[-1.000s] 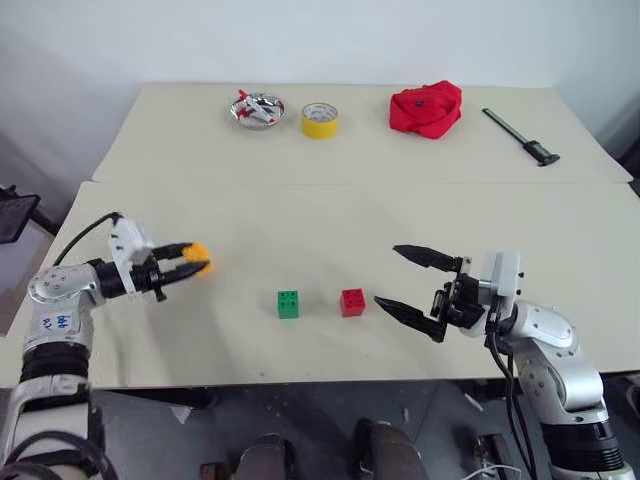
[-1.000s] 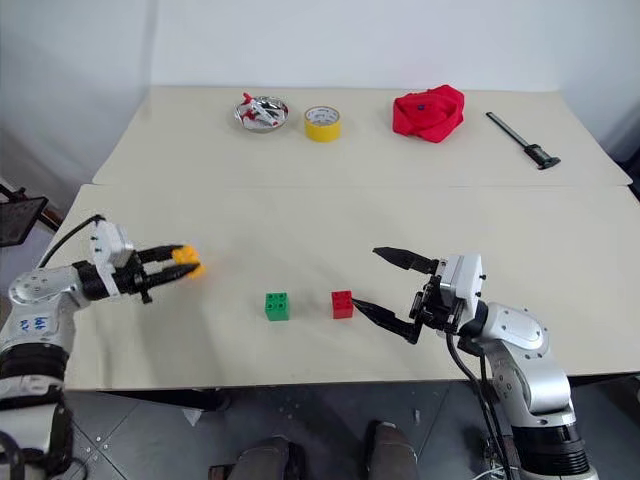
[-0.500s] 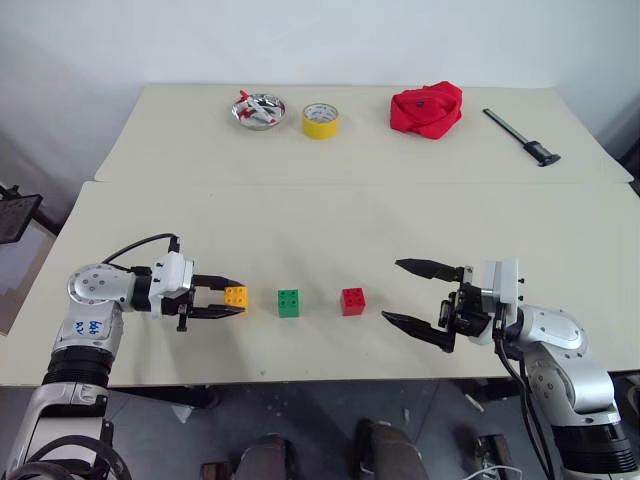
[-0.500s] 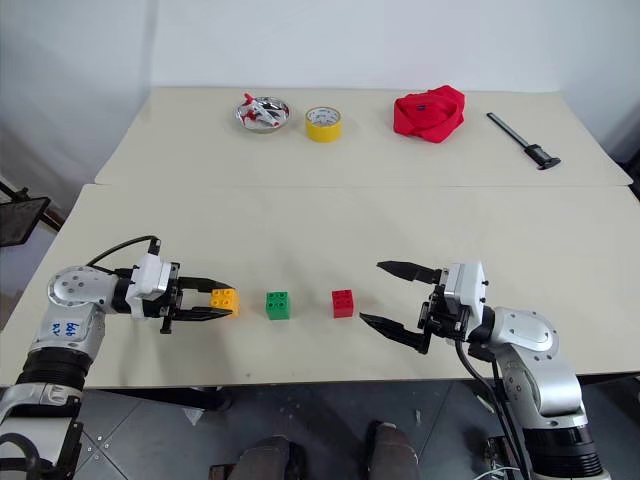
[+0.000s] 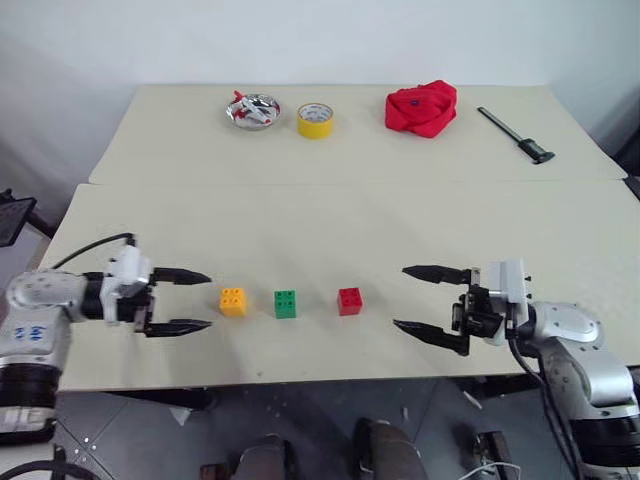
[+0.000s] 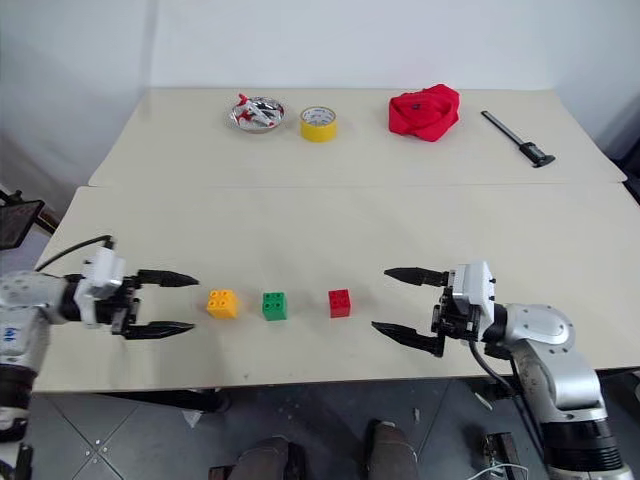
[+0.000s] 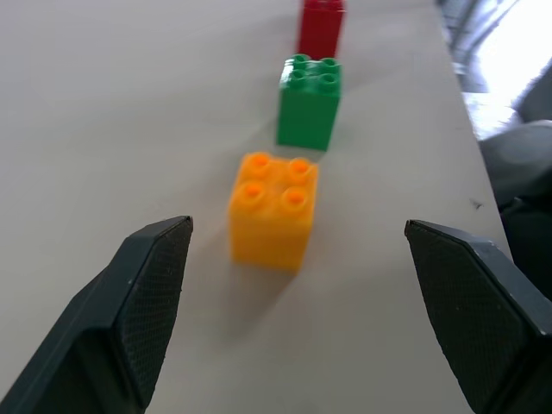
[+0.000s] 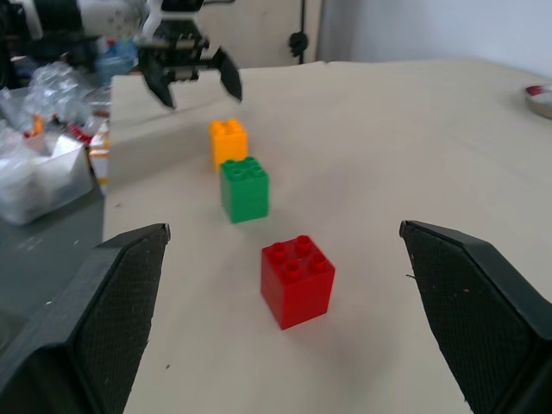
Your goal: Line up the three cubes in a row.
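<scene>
The left gripper (image 5: pixel 195 300), a pair of black two-fingered jaws, is seen in the left eye view with its jaws spread wide and nothing held between them; it lies just beside the small orange-yellow studded plastic cube (image 5: pixel 232 301), apart from it. That cube, the small green studded plastic cube (image 5: pixel 285 304) and the small red studded plastic cube (image 5: pixel 350 301) are set in a row near the front edge of the beige table (image 5: pixel 320 225), each apart from the next. The right gripper (image 5: pixel 422 300) is placed beyond the red cube, well apart from it, likewise spread wide and empty. At the far side of the table a metal bowl (image 5: pixel 254 110), a yellow tape roll (image 5: pixel 315 119), a red cloth bundle (image 5: pixel 422 107) and a black caliper (image 5: pixel 515 135) are laid.

In the left wrist view, the orange-yellow cube (image 7: pixel 272 210) is seen resting on the table ahead of the two parted black fingers (image 7: pixel 145 293), untouched, with the green and red cubes lined up behind it.

In the right wrist view, the red cube (image 8: pixel 297 280) is nearest, followed by green and orange-yellow, with the left gripper (image 8: pixel 191 76) beyond.
</scene>
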### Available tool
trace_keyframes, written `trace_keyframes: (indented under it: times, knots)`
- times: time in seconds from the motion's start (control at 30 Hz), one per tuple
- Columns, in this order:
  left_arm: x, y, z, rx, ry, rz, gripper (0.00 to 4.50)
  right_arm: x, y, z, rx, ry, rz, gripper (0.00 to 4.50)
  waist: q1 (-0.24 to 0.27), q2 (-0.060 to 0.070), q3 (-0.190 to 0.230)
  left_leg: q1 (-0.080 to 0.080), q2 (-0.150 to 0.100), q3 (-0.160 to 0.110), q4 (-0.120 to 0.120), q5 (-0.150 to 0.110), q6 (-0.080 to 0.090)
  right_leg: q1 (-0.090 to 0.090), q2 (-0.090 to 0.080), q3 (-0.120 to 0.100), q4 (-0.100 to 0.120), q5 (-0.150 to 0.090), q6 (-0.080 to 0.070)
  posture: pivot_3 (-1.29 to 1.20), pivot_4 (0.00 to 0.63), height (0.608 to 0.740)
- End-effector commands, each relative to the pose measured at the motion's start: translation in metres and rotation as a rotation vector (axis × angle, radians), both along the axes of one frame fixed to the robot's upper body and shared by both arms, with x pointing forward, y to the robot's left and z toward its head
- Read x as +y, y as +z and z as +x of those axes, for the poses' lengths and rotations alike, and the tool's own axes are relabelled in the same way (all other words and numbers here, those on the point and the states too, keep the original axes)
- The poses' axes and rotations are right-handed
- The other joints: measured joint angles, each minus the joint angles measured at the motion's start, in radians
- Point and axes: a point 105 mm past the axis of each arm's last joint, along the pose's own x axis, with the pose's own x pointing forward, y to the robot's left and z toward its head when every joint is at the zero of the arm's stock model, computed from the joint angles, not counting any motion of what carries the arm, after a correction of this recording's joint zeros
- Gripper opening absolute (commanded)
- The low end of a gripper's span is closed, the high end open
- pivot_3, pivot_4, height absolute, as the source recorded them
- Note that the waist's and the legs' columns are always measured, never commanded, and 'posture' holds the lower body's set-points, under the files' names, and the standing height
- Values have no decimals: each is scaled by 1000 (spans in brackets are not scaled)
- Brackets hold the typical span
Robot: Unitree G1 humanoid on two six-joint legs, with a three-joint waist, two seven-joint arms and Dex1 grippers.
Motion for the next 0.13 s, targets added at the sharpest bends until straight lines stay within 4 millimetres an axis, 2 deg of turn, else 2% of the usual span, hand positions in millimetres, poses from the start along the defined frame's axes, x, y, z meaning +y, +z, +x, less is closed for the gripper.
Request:
trace_keyframes:
  times: [0.03,0.13]
  knots:
    - [31,10,-9,-81,164,46,4197,-14,9,0,-20,36,-64,4500,-1,0,0,0,0,-1,0,0,1,0,0,1,0,0,0,0,150,740]
    - [36,14,-8,-120,233,12,4197,-16,11,5,-31,42,-71,4500,3,0,0,0,0,-1,1,-1,1,0,0,0,-1,0,0,0,150,740]
